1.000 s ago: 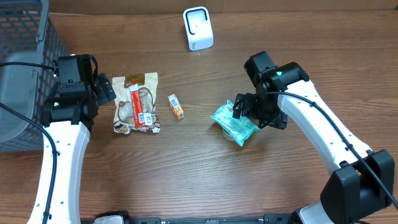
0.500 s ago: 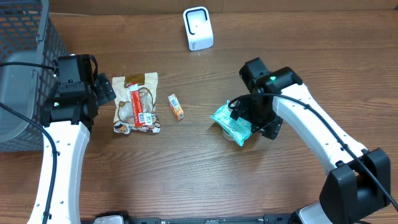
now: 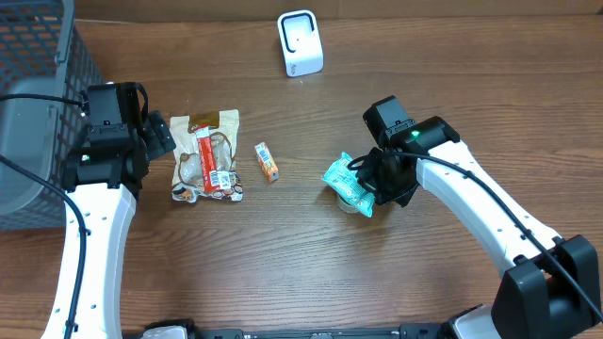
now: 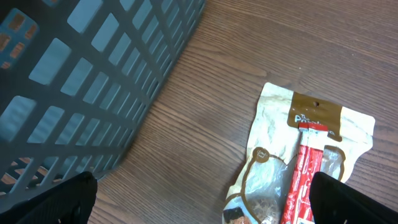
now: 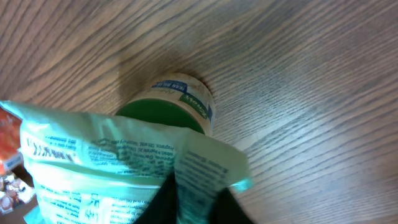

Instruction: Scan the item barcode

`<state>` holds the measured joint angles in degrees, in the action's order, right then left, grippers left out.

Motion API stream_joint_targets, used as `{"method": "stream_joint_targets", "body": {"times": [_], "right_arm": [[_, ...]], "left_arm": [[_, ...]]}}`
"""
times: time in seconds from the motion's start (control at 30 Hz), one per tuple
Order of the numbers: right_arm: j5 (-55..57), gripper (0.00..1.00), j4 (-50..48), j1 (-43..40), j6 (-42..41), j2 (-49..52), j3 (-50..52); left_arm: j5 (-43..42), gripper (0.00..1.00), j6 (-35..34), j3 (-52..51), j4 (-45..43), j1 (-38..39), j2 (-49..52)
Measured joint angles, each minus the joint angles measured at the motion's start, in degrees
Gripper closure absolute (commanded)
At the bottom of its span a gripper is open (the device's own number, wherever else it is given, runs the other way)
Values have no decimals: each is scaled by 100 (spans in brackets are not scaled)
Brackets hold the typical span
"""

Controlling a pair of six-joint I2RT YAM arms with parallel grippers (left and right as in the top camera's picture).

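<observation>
Two R fingers (image 5: 160, 204) pinch green pkt (image 5: 106, 163) edge, over tub (image 5: 163, 113).

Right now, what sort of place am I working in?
Probably a mock shop checkout on a wooden table: a white scanner stands at the far edge, a grey basket sits on the left, and packaged goods, a snack pouch and a green packet, lie in between.

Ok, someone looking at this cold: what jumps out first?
The teal packet at centre right, pinched at its edge by the right gripper and lying partly over a green-lidded tub. Next, the white scanner standing alone at the back, and the snack pouch by the open left gripper beside the grey basket.
</observation>
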<state>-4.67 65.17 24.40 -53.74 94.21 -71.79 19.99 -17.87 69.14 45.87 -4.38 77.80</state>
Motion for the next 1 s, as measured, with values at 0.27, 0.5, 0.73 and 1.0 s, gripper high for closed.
{"method": "stream_joint_targets", "body": {"times": [0.27,0.5,0.73,1.0], "right_arm": [[63,96,555,0,601,149,-549],[-557,96,-28,11,1464,164,-1329],[-758,92,-450,741,1980,273,-1329],[-223,31,-431,1609,2175,774,-1327]], "left_arm": [[0,0,0,0,0,0,0],[0,0,0,0,0,0,0],[0,0,0,0,-2,0,0],[0,0,0,0,-2,0,0]]}}
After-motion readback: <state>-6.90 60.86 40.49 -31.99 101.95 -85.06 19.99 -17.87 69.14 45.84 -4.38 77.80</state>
